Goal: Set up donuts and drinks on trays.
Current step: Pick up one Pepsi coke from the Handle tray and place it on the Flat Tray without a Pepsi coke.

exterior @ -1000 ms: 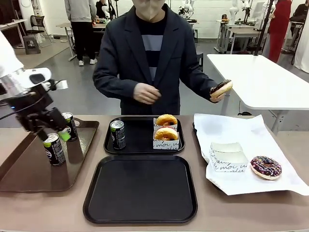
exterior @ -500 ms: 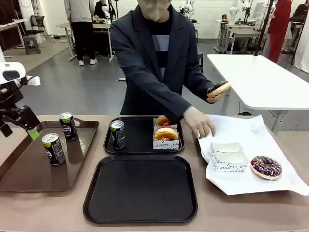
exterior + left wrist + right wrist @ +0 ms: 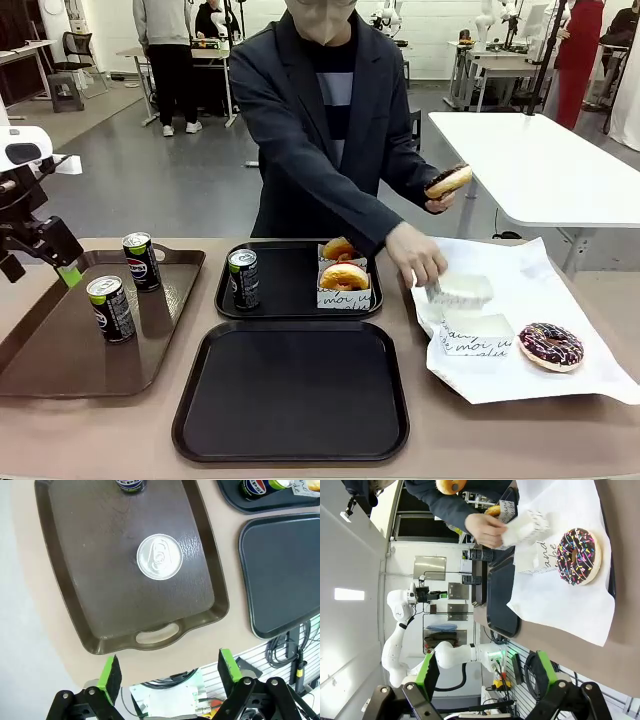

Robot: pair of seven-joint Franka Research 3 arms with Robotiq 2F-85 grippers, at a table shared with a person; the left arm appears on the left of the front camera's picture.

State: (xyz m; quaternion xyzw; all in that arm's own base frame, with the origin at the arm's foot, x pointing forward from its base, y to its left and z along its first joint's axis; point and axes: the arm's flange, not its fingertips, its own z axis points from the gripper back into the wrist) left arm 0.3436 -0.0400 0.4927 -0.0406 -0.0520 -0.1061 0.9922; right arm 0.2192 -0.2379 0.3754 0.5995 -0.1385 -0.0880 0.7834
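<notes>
**Left gripper open by the brown tray, right gripper open facing the paper sheet**

Our left gripper (image 3: pixel 68 277) has its green-padded fingers spread wide with nothing between them. It hangs at the table's left edge, over the left rim of the brown handled tray (image 3: pixel 60 365). That tray is matt, lightly textured plastic with a raised rim and a cut-out handle. Two slim black cans stand upright on it: the near can (image 3: pixel 110 308) and the far can (image 3: pixel 141 261). Both are to the right of the gripper and clear of it. From the left wrist we see the near can's round silver top ahead of the fingertips, well apart from them.

Our right gripper (image 3: pixel 486 669) is also wide open and empty. Well ahead of it, the chocolate donut (image 3: pixel 550 345), a glossy ring with coloured sprinkles, lies on the creased white paper sheet (image 3: pixel 520 275).

The far black tray (image 3: pixel 225 300) is smooth, with rounded corners. It carries a third can (image 3: pixel 243 278) and two golden sleeved donuts (image 3: pixel 344 277). The near black tray (image 3: pixel 290 390) lies just in front of it. The person's reaching hand (image 3: pixel 418 262) lifts a white paper sleeve (image 3: pixel 462 290) above the stacked sleeves (image 3: pixel 475 335). The person's other hand (image 3: pixel 440 200) holds a raised donut (image 3: pixel 447 181).
</notes>
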